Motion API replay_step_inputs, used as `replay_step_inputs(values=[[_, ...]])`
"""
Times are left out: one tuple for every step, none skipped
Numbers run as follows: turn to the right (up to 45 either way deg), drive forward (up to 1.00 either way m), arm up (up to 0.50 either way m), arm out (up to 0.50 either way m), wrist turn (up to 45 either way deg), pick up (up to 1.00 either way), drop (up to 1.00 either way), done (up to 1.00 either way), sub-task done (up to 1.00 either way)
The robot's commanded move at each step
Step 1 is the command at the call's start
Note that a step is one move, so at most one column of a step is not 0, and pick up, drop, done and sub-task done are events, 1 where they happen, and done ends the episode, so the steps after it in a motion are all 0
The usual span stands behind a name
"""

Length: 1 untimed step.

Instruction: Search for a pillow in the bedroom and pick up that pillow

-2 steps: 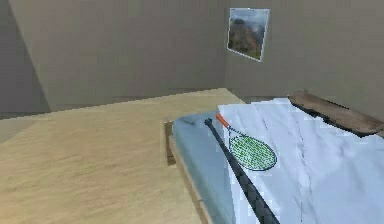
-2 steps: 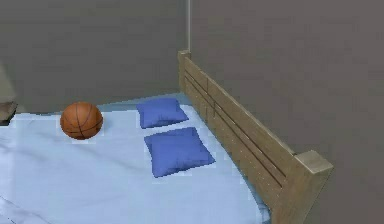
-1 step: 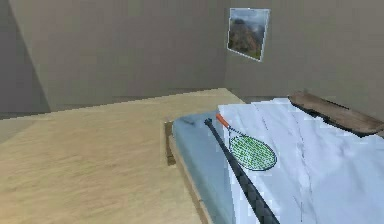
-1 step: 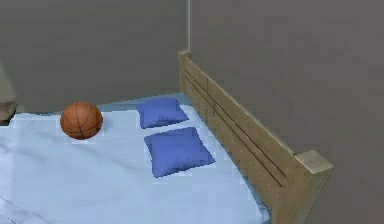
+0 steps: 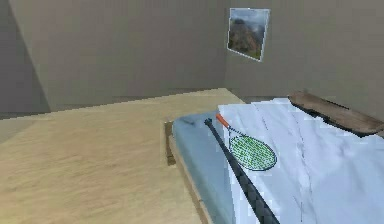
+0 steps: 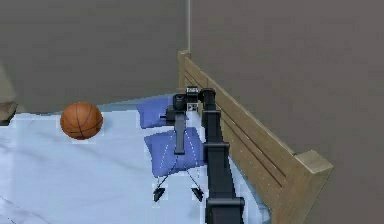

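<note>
Currently hanging the tool by a blue pillow near the headboard edge of the bed, not revealing whether gripping anything.

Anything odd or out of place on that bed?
Yes, sports gear on the bed. An orange basketball rests on it beside the blue pillows, and in the forward view a green-strung racket lies flat on it. Nothing looks spilled or damaged.
</note>
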Motion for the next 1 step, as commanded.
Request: replay_step_inputs(values=[[0.0, 0.00, 0.00, 0.00, 45.0, 0.00, 0.00, 0.00, 0.00]])
